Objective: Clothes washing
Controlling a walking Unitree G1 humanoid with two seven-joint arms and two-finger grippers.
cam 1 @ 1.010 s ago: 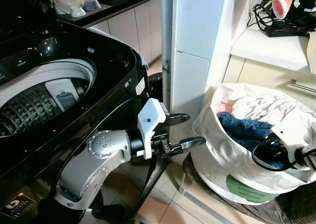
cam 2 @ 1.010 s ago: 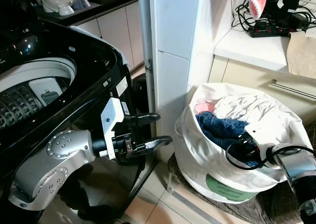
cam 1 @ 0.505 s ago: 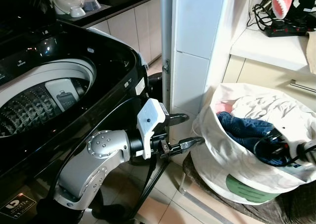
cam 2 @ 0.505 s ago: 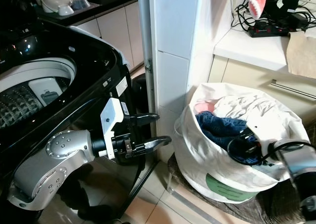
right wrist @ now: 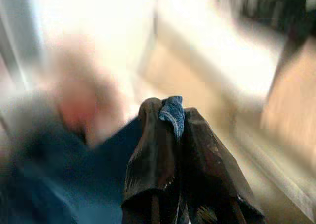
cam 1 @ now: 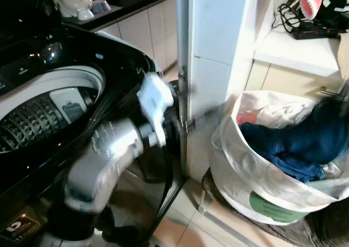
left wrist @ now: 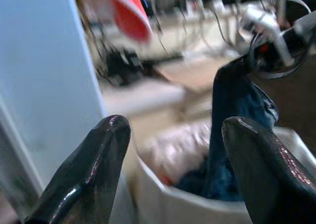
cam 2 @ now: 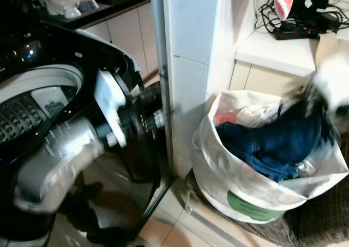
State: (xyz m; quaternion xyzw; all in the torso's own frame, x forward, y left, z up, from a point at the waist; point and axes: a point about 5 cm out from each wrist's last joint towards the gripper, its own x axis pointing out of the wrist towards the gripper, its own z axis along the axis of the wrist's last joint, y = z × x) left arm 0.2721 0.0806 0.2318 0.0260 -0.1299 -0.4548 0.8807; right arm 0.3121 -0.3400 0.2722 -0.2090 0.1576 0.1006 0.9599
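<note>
Starting at our left, we see the black washing machine (cam 1: 65,72) with its lid up and the ribbed drum (cam 1: 32,116) exposed. Our left arm (cam 1: 109,154) reaches, blurred, across the machine's front corner toward the white pillar (cam 1: 212,50); its left end effector (left wrist: 173,155) has its fingers spread wide with nothing between them. Right of the pillar stands the white laundry bag (cam 1: 256,176), holding pale clothes and a blue denim garment (cam 2: 278,140). Our right end effector (right wrist: 170,120) is pinched tight on a fold of that denim, stretched up above the bag's rim toward the bench (cam 1: 300,50).
</note>
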